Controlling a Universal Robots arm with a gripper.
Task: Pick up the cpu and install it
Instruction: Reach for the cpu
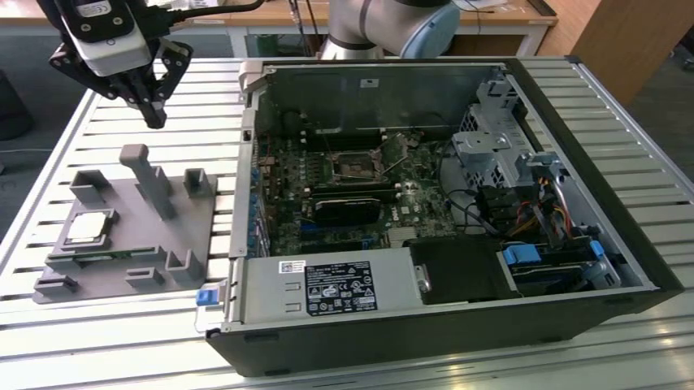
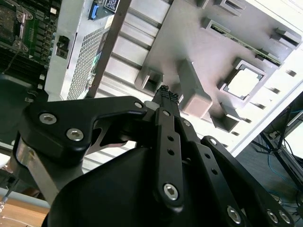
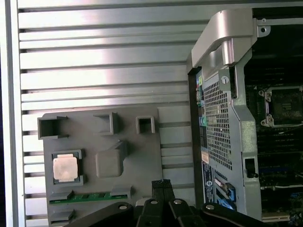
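The cpu (image 1: 87, 227) is a small silver-topped square lying in a recess of a grey fixture (image 1: 130, 244) on the slatted table, at the exterior view's left. Both wrist views show it too: cpu (image 3: 65, 168), cpu (image 2: 245, 81). My gripper (image 1: 154, 115) hangs high above the far end of the fixture, well clear of the chip, its black fingers pressed together and holding nothing. Its fingertips (image 3: 162, 183) meet over the fixture's edge nearest the case. The motherboard socket (image 1: 353, 165) sits inside the open computer case, also seen as the socket (image 3: 284, 101).
The open computer case (image 1: 607, 162) takes up the exterior view's right, with drive cages and cables inside. A tall grey post (image 1: 146, 175) and several small brackets rise from the fixture. A green memory stick (image 3: 90, 197) lies in a slot beside the chip.
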